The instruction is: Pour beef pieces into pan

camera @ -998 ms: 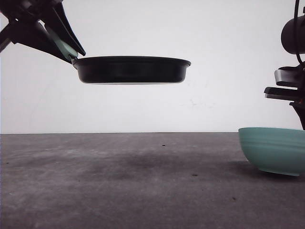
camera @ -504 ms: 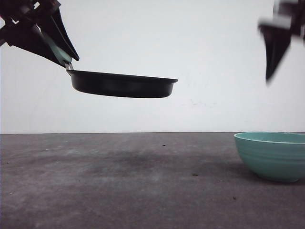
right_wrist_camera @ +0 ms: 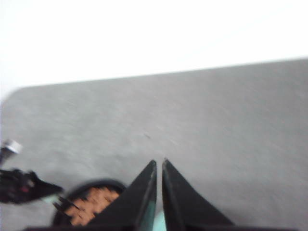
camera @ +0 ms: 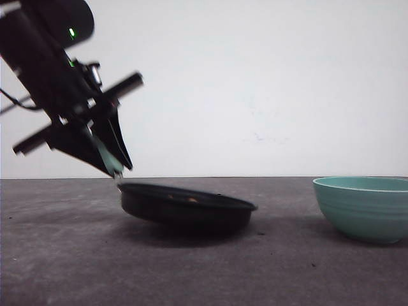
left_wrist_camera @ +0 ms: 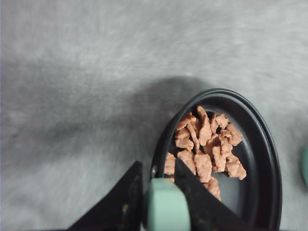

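Front view: grey table (camera: 204,268) carries everything. Left arm (camera: 48,70) slants down from the upper left, motion-blurred. Left gripper (camera: 109,159) is clamped on the mint-green handle (camera: 105,154) of the pan; in the left wrist view both black fingers (left_wrist_camera: 120,202) sit tight against the handle's sides.

Pan (camera: 186,207), black and shallow, is left of the table's centre, tilted with the handle side high and the far rim low. Its low side is at or just above the surface; contact can't be confirmed. A dark shadow lies under it.

Teal ribbed bowl (camera: 363,207) stands upright at the table's right edge, well apart from the pan and cut off by the frame.

Right gripper (right_wrist_camera: 159,168), right wrist view: the two black fingers are nearly pressed together, a thin slit between them, nothing between the tips. A sliver of teal shows just beneath them. It hangs above the table, with the pan (right_wrist_camera: 91,202) beyond, toward the table's left side.

Beef pieces (left_wrist_camera: 207,147): reddish-brown flat chunks in a low pile inside the pan, bunched toward the handle side of the floor. The rest of the pan floor is bare black.
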{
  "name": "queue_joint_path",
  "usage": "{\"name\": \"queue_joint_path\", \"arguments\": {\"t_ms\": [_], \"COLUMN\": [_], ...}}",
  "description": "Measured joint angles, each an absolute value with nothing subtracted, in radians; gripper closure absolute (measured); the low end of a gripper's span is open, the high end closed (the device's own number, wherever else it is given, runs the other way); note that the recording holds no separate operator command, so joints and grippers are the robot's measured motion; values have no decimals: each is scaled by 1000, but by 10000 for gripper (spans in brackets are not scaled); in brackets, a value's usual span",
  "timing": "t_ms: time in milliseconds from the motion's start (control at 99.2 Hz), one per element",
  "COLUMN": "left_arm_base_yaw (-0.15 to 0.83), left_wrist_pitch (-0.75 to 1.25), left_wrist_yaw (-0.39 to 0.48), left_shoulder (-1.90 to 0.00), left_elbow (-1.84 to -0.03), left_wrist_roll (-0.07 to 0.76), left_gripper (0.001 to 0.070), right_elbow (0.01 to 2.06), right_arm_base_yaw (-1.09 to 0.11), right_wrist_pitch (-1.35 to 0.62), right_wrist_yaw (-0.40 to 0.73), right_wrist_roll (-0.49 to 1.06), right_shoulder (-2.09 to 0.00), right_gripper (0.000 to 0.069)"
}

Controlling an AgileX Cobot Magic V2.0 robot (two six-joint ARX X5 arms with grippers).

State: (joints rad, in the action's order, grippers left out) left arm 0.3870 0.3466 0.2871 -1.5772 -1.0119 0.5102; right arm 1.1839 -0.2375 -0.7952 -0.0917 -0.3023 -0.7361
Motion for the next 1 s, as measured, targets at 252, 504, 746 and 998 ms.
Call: {"name": "queue_joint_path", "arguments": {"t_ms": [252,504,746,998], "left_arm_base_yaw": [399,396,360,360], "left_wrist_pitch": [311,340,344,444], "left_wrist_yaw": [284,286,219,-21], "left_shoulder": [-1606,-1591,-1340,-971], "left_elbow": [-1012,-1013,-1013,-1015], "left_wrist_roll": [555,566,561,422], "left_gripper": [599,14,16,358], "right_elbow": [1183,1182,1182,1182], "right_arm_base_yaw": [-237,-237,-237,-237], "right_wrist_pitch": [-983,-951,-807,-617], "right_wrist_yaw": [-3,-2,2,65], "right_wrist_roll": [-258,-257,-206,-36], "right_shoulder": [-723,-718,-720,-711], "right_gripper": [674,674,674,674]}}
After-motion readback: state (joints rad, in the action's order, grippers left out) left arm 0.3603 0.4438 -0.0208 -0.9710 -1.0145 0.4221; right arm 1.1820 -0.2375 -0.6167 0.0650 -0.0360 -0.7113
